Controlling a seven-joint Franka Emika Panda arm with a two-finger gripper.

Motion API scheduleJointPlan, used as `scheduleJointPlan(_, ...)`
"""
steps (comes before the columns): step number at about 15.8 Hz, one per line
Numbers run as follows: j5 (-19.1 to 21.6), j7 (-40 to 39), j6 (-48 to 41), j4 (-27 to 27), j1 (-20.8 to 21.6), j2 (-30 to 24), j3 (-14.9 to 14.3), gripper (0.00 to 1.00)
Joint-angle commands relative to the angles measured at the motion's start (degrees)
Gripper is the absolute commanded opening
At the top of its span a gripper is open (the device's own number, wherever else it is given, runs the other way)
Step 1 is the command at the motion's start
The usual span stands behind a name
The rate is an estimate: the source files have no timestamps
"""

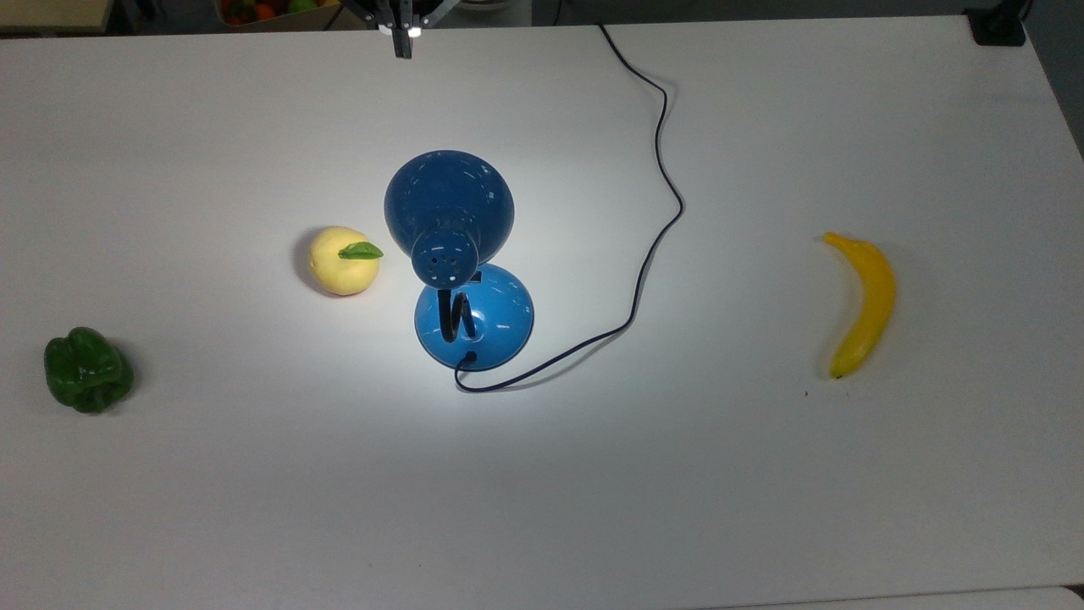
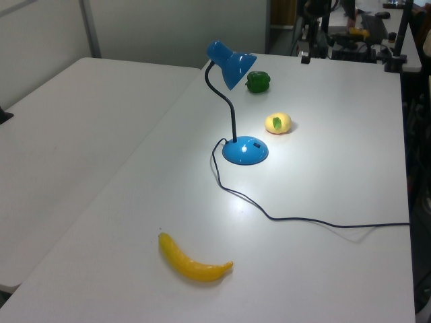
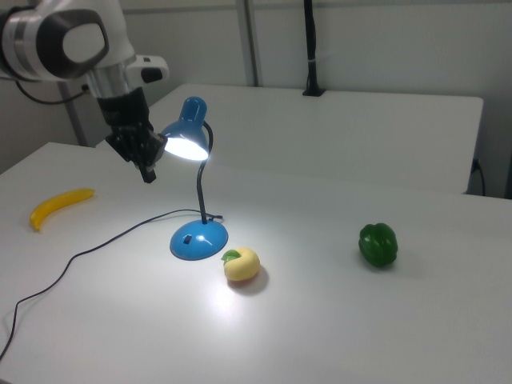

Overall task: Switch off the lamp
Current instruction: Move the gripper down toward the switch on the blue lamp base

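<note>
The blue lamp (image 1: pixel 449 207) stands mid-table and is lit, throwing a bright pool of light around its round base (image 1: pixel 474 320). A small dark switch (image 2: pixel 256 144) sits on the base. The black cord (image 1: pixel 661 169) snakes from the base to the top view's upper edge. My gripper (image 1: pixel 400 41) hangs at that upper edge, well apart from the lamp, its fingers together with nothing between them. In the right view the gripper (image 3: pixel 148 172) is to the left of the glowing shade (image 3: pixel 189 138), above the table. In the left view the gripper (image 2: pixel 305 57) is at the far end of the table.
A yellow apple-like fruit (image 1: pixel 343 260) lies just left of the lamp in the top view. A green pepper (image 1: pixel 87 369) sits far left and a banana (image 1: pixel 864 302) far right. The white table (image 1: pixel 593 508) runs wide on all sides.
</note>
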Motion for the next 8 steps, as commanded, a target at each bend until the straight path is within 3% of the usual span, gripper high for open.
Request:
scheduleJointPlan(1,0.6,-1.0,7.3,-6.5,1.7,-0.4,-0.2,0.00)
scheduleJointPlan(8,0.6,-0.3,17.0,-9.8,2.8,4.5,-0.1,0.00)
